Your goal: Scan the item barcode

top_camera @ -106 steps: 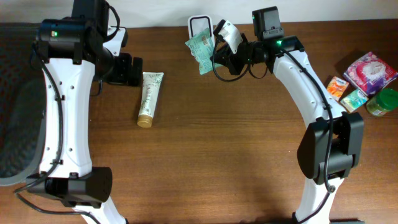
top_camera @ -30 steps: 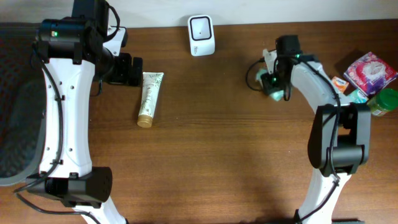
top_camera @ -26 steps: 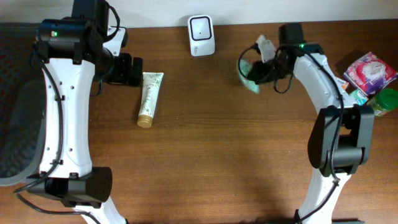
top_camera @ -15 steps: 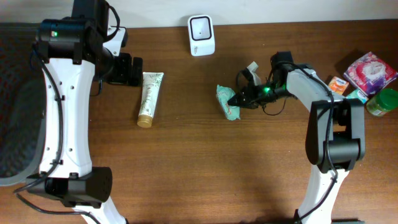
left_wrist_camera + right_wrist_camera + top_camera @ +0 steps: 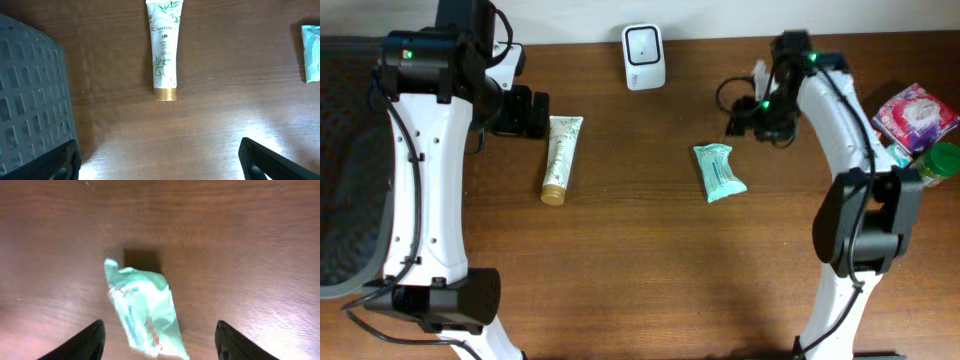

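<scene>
The right pincer [image 5: 160, 342] stands open and empty, its fingers clear of the green packet [image 5: 719, 172], which lies flat on the worktop [image 5: 640, 270] just beneath it. The white scanner [image 5: 644, 43] stands well off to that pincer's side. The left pincer [image 5: 160, 162] gapes wide above a cream tube [image 5: 164, 47], holding nothing.

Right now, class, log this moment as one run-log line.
packet: lying free | right fingers: open, off packet | left fingers: open, empty | scanner: apart from packet
</scene>
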